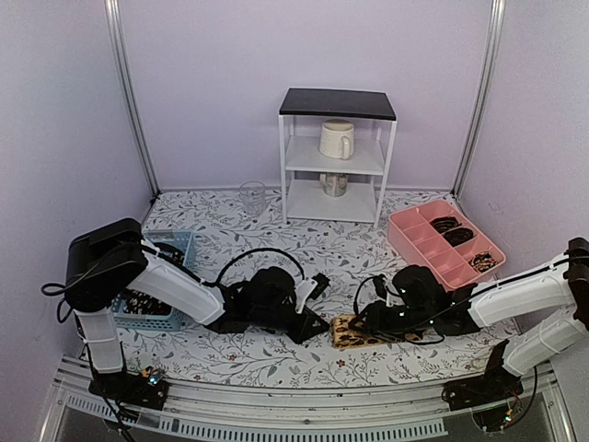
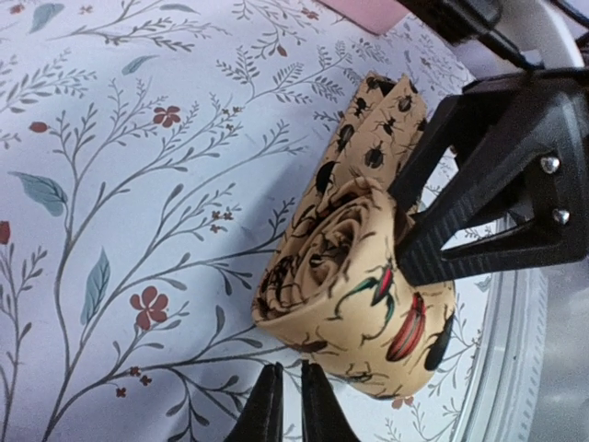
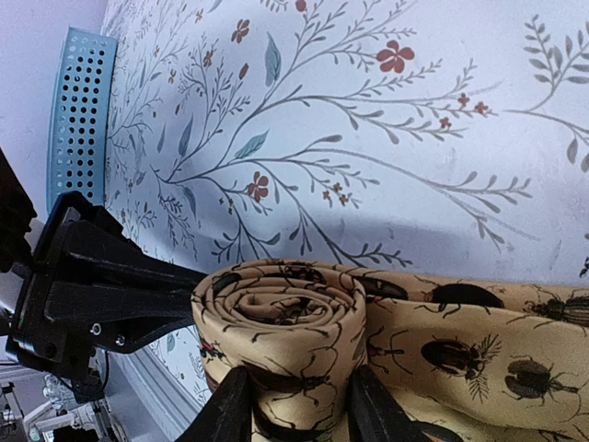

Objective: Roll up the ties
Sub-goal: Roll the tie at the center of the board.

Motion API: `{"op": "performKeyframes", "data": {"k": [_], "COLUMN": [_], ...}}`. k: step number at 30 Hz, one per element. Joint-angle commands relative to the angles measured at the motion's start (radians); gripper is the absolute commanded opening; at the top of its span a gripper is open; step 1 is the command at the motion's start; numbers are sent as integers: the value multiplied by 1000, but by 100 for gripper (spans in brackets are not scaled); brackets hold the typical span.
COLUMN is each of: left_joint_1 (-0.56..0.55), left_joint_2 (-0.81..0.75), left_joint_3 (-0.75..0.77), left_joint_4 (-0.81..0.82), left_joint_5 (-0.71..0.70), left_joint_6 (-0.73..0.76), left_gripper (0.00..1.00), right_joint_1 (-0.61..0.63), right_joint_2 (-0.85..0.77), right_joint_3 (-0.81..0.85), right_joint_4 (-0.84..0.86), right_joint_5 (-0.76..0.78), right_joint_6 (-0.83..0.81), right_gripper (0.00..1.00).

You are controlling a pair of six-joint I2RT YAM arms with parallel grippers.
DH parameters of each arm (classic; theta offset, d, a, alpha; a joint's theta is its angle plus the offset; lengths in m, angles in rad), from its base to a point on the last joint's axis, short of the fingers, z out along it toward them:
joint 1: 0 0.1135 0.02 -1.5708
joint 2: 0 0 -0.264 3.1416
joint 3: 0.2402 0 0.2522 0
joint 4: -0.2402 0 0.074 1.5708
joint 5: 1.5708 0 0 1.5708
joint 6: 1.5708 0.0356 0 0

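Staged robot-lab booth: plain lilac walls (image 1: pixel 202 92), metal corner rails (image 1: pixel 132 101), floral-covered table (image 1: pixel 230 361), small white shelf (image 1: pixel 337 157).

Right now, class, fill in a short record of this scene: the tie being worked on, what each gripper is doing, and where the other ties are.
tie in work: tan tie, one end rolled up, the rest lying flat on the table
right gripper: part open around the rolled end, one finger on each side
left gripper: nearly shut, holding nothing, tips close by the roll
blue basket: dark ties inside
pink tray: dark rolled ties in some compartments
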Motion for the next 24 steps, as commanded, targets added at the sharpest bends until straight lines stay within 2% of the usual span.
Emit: {"op": "performKeyframes", "data": {"k": [1,8,16,24], "left_joint_1": [-21,-20,28,135], "left_joint_2": [-26,-30,-115,-331], "left_joint_3": [36,47,-1,-153], "left_joint_4": [-29,-21,-64,-167], "left_joint_5": [-20,-9,-85,-203], "left_joint_6": [-1,-19,-53,-59], "left_gripper": [11,26,25,24], "right_joint_1": [3,-21,-33,-6], "right_joint_2": [-40,-82,6,164], "right_joint_3": [-55,-137,-146,-40], "right_joint_4": [-23,42,206,283], "right_joint_5": [51,33,-46,-90], "right_joint_6": [20,43,65,104], "right_gripper": [36,37,36,34]}}
